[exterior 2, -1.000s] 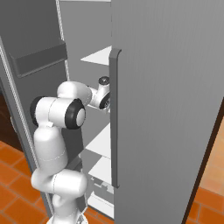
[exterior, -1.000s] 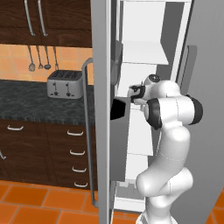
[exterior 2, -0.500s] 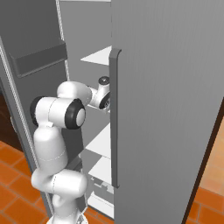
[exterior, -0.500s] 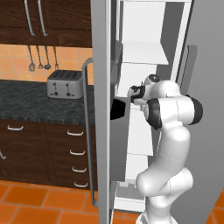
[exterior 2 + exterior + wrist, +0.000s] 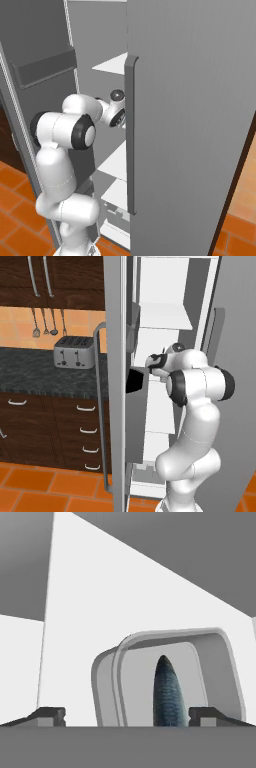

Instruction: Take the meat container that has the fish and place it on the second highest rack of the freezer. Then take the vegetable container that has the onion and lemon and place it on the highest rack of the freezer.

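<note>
Grey meat container [image 5: 210, 662] with fish [image 5: 167, 694] on white freezer rack [image 5: 100, 612], hand [image 5: 127, 717] spread wide, apart.

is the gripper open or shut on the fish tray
Open. In the hand view the gripper has its two fingertips spread wide, one well left of the tray, which sits on the white shelf with the fish inside.

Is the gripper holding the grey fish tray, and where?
Nothing is held: the gripper is open, straddling the shallow grey metal tray with the silvery fish.
</note>
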Controlling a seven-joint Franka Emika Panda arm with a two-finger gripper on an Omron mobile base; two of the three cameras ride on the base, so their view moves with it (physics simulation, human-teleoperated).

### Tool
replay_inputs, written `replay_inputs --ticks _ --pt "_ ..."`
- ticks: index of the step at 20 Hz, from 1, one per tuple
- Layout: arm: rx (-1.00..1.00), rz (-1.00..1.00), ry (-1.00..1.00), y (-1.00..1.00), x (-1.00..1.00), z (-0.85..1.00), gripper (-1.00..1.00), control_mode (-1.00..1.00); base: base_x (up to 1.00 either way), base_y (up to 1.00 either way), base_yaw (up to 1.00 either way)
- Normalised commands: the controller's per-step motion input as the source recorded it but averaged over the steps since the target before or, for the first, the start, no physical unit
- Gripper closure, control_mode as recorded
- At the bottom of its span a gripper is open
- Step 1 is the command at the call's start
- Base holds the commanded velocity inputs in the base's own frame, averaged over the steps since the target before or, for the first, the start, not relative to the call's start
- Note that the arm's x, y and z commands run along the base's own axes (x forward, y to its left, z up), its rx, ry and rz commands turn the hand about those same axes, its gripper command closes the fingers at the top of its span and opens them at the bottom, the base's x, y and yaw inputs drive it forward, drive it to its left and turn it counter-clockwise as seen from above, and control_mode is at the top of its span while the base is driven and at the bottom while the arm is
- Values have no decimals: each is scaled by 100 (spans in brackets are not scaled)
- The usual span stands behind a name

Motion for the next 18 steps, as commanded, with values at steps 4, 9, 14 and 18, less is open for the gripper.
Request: replay_inputs --ticks 4,9,14,18 --pt "0 0 -1 -1 -3 30 -100 -100 0 0 0" --pt "0 0 0 0 -20 39 -100 -100 0 0 0" --pt "0 -2 0 0 -46 8 -100 -100 0 0 0" --pt "0 -1 1 9 -28 43 -100 -100 0 0 0"
